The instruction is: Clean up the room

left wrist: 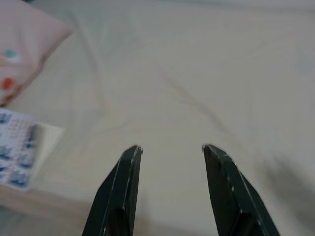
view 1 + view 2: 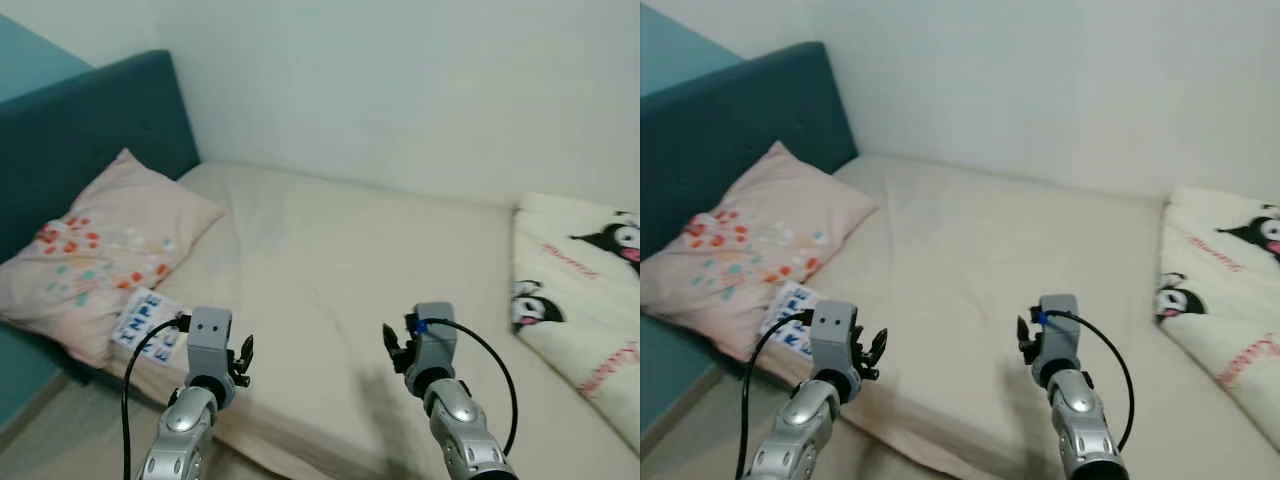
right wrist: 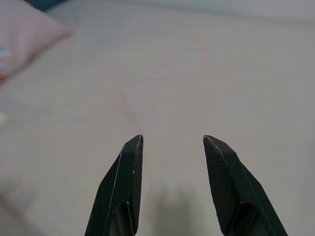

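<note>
A bed with a cream sheet lies before me, its teal headboard on the left. A pink floral pillow rests at the head end. A white blanket with cartoon prints lies bunched at the right. A small white and blue printed packet sits on the sheet by the pillow's near corner. My left gripper hovers open over the bed's near edge, close to the packet. My right gripper hangs open above the bare middle of the sheet. Neither holds anything.
A pale wall runs behind the bed. A strip of floor shows at the lower left beside the bed frame. Black cables loop from both wrists.
</note>
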Robot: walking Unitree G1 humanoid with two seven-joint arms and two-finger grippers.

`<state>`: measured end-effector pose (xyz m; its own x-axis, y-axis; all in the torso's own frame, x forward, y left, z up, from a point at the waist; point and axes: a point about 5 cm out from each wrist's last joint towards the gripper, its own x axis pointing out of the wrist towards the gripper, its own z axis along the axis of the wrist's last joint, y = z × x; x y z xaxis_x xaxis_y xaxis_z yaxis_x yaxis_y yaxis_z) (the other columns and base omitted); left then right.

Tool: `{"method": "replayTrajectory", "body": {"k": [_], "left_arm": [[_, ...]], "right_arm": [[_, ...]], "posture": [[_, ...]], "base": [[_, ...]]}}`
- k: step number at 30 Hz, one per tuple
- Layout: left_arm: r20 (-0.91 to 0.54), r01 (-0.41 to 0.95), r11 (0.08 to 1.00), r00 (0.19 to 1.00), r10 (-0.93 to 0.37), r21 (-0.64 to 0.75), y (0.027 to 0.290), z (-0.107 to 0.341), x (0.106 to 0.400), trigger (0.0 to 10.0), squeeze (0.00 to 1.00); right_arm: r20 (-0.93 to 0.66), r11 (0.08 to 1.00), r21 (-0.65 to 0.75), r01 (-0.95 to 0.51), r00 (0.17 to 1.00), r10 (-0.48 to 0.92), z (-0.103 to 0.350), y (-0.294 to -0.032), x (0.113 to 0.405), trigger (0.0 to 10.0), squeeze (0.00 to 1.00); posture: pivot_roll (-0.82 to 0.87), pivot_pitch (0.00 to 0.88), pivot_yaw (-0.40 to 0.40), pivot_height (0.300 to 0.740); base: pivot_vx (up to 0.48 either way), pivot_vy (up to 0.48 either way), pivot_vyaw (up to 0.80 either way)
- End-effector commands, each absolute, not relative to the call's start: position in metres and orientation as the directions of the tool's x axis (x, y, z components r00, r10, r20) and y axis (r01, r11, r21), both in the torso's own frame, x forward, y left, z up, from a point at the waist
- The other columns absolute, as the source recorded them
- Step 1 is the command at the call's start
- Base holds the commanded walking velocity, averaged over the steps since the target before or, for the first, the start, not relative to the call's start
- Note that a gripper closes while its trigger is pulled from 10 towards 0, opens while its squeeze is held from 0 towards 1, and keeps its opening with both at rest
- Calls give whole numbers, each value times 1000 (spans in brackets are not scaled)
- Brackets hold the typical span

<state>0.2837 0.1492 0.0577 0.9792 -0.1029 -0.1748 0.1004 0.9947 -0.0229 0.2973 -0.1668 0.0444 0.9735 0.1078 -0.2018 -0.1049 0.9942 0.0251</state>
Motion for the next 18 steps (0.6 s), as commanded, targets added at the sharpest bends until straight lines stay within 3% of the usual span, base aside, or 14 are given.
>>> {"method": "replayTrajectory", "body": {"k": [1, 8, 18], "left_arm": [[-193, 96, 995, 976, -98, -23, 151, 54, 281, 10000, 0], [-193, 101, 995, 976, -103, -23, 148, 54, 282, 10000, 0], [-195, 101, 995, 975, -104, -23, 148, 54, 281, 10000, 0]], "right_arm": [[-211, 993, 41, -111, 970, 117, 41, -163, 295, 10000, 0], [-216, 993, 62, -103, 970, 114, 40, -164, 293, 10000, 0], [-219, 992, 71, -103, 969, 116, 40, -162, 293, 10000, 0]], "posture": [[54, 16, 1, 740], [53, 21, -3, 740], [54, 25, -6, 740]], "base": [[0, -428, 0], [0, -428, 0], [0, -426, -628]]}}
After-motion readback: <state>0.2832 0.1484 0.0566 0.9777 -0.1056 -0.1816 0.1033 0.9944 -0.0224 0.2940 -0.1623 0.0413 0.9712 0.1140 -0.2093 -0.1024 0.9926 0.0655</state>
